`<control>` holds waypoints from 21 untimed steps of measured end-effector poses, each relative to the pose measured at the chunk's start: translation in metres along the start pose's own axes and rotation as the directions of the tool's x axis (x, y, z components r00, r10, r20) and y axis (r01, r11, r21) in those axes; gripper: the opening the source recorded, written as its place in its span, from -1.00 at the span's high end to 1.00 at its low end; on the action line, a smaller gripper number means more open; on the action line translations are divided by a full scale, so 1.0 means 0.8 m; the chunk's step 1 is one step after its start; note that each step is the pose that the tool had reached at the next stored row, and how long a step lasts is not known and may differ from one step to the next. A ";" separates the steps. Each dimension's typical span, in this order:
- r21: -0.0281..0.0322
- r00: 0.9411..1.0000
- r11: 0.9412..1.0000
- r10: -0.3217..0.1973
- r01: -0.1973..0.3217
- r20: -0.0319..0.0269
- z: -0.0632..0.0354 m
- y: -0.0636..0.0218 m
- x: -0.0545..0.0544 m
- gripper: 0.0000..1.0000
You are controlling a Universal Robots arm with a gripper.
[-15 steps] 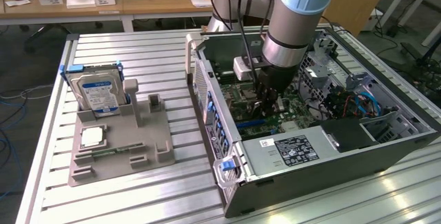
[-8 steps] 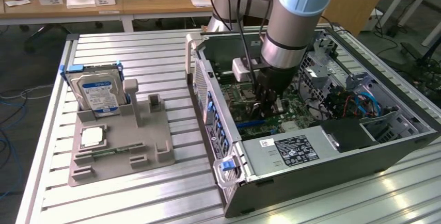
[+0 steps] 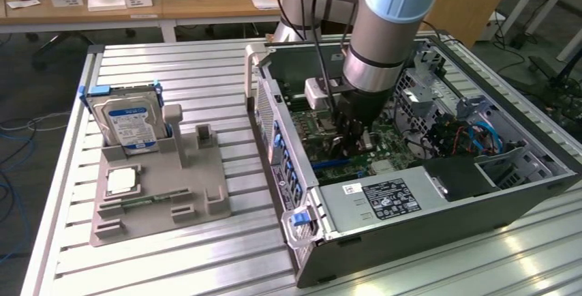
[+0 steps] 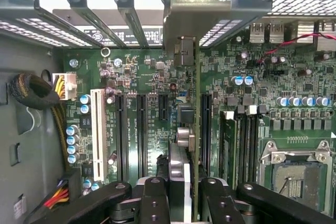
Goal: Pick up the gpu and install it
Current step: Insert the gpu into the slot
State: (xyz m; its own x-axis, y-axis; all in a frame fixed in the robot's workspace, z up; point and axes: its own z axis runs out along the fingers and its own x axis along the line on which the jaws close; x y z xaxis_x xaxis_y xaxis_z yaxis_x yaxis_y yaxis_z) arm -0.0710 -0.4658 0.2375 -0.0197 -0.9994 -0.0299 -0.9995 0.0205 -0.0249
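In the wrist view the gpu [image 4: 181, 174] is a thin dark card seen edge-on, with its grey metal end bracket [image 4: 197, 3] against the rear slot openings of the case. My gripper [image 4: 184, 198] is shut on the card, one black finger [image 4: 154, 198] on each side. The card stands over the green motherboard [image 4: 142, 77], among the long black expansion slots [image 4: 122, 129]. I cannot tell whether it sits in a slot. In the exterior view the arm reaches down into the open computer case [image 3: 282, 139], and the gripper [image 3: 350, 140] is low over the motherboard.
A blue-labelled hard drive [image 3: 127, 122] stands upright in a grey fixture [image 3: 195, 187] at the exterior view's left, with a square silver chip [image 3: 121, 180] in front of it. Inside the case are the power supply [image 3: 386, 200], a white slot [image 4: 96, 129], a cable bundle [image 4: 31, 90] and the CPU socket [image 4: 296, 177].
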 end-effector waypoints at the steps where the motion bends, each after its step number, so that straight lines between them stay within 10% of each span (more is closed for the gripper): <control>1: 0.000 1.000 1.000 0.000 0.000 0.000 0.000 0.001 0.000 0.44; 21: 0.000 1.000 1.000 0.000 0.000 0.000 0.009 0.006 0.000 0.44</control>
State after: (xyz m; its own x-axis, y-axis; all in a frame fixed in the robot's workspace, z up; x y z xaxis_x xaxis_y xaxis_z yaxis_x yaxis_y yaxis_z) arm -0.0754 -0.4656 0.2300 -0.0197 -0.9994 -0.0299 -0.9995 0.0205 -0.0249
